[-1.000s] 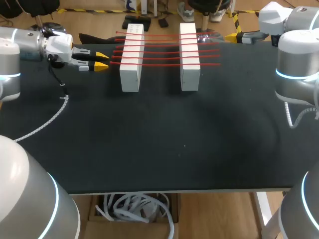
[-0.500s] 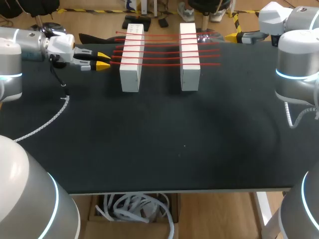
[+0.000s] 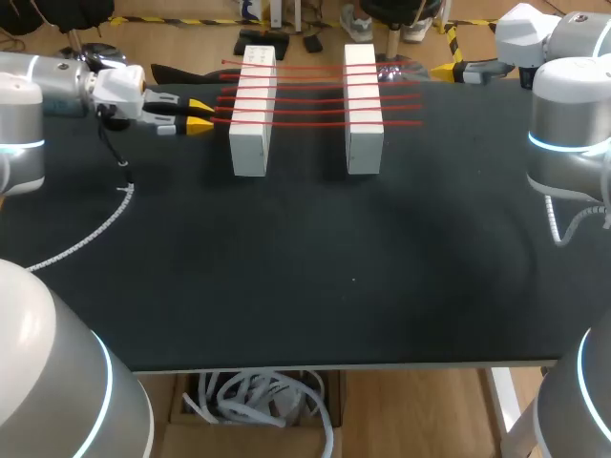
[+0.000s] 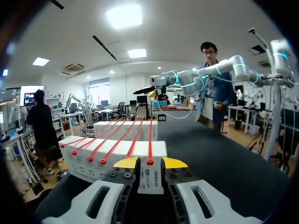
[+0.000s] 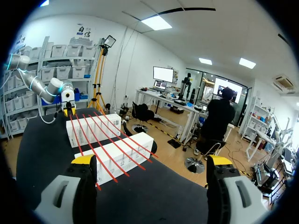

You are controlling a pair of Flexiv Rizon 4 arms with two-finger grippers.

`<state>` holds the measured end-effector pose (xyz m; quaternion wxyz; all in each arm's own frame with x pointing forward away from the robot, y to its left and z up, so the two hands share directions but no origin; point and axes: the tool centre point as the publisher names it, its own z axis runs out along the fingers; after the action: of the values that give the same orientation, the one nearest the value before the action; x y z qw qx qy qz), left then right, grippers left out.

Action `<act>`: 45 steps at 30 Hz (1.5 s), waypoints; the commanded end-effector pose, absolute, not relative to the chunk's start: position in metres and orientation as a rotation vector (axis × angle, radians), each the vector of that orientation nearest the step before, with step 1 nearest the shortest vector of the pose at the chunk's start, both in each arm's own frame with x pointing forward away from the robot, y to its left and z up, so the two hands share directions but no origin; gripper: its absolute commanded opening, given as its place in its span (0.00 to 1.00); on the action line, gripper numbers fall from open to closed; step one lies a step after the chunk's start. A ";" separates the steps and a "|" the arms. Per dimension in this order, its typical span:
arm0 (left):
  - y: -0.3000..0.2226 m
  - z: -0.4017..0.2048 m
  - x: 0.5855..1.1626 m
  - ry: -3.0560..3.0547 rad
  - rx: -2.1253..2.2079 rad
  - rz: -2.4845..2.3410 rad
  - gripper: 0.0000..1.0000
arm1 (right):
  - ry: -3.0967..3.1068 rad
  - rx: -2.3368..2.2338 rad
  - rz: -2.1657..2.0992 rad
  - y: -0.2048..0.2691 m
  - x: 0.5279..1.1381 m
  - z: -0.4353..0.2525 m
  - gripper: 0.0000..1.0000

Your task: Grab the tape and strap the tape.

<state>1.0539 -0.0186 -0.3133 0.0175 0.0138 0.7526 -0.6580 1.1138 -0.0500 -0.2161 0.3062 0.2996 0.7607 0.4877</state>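
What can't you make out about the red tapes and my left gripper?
1. Left wrist view: whether the nearest red tape ends between the left gripper tips or just ahead; depth unreadable.
2. Head view: that same gap, too small.
3. All views: how the tapes fasten to the white blocks, too small.
4. Left wrist view: the tapes' far ends, hidden beyond the far block.

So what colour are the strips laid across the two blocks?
Red strips; the head view shows them best.

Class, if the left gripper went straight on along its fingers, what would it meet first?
Most likely the end of a red strap, lined up with the left gripper, then the nearer white block it rests on. The gap to the strap end is unclear.
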 end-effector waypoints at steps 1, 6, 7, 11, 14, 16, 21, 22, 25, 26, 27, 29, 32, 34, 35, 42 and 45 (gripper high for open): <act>-0.023 -0.313 1.052 2.332 0.044 -2.048 0.19 | 2.013 0.793 1.291 -0.050 1.114 -0.216 1.00; -0.026 -0.313 1.052 2.329 0.053 -2.061 0.18 | 2.013 0.793 1.291 -0.050 1.114 -0.216 1.00; -0.026 -0.314 1.052 2.328 0.052 -2.062 0.18 | 2.013 0.793 1.291 -0.050 1.114 -0.216 1.00; -0.027 -0.315 1.052 2.330 0.050 -2.061 0.19 | 2.013 0.793 1.291 -0.050 1.114 -0.216 1.00; -0.026 -0.317 1.052 2.331 0.046 -2.061 0.18 | 2.013 0.793 1.291 -0.050 1.114 -0.216 1.00; -0.026 -0.317 1.052 2.332 0.040 -2.060 0.18 | 2.013 0.793 1.291 -0.050 1.114 -0.216 1.00; -0.024 -0.319 1.052 2.326 0.025 -2.068 0.20 | 2.013 0.793 1.291 -0.050 1.114 -0.216 1.00; -0.024 -0.319 1.051 2.325 0.023 -2.068 0.20 | 2.013 0.793 1.291 -0.050 1.114 -0.216 1.00; -0.023 -0.319 1.051 2.323 0.022 -2.067 0.17 | 2.013 0.793 1.291 -0.050 1.114 -0.216 1.00; -0.023 -0.319 1.051 2.323 0.025 -2.067 0.18 | 2.013 0.793 1.291 -0.050 1.114 -0.216 1.00; -0.023 -0.319 1.051 2.325 0.032 -2.066 0.18 | 2.013 0.793 1.291 -0.050 1.114 -0.216 1.00; -0.023 -0.318 1.051 2.329 0.039 -2.066 0.18 | 2.013 0.793 1.291 -0.050 1.114 -0.216 1.00; -0.024 -0.318 1.052 2.332 0.044 -2.066 0.13 | 2.013 0.793 1.291 -0.050 1.114 -0.216 1.00; -0.024 -0.318 1.052 2.330 0.043 -2.066 0.07 | 2.013 0.793 1.291 -0.050 1.114 -0.216 1.00; -0.024 -0.319 1.052 2.330 0.044 -2.066 0.05 | 2.013 0.793 1.291 -0.050 1.114 -0.216 1.00; -0.024 -0.318 1.053 2.332 0.052 -2.066 0.00 | 2.013 0.793 1.291 -0.050 1.114 -0.216 1.00; -0.024 -0.318 1.053 2.329 0.052 -2.069 0.00 | 2.013 0.793 1.291 -0.050 1.114 -0.216 1.00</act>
<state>1.0512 -0.0246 -0.3162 0.0143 0.0153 0.7484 -0.6629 1.1138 -0.0500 -0.2161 0.3062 0.2996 0.7607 0.4877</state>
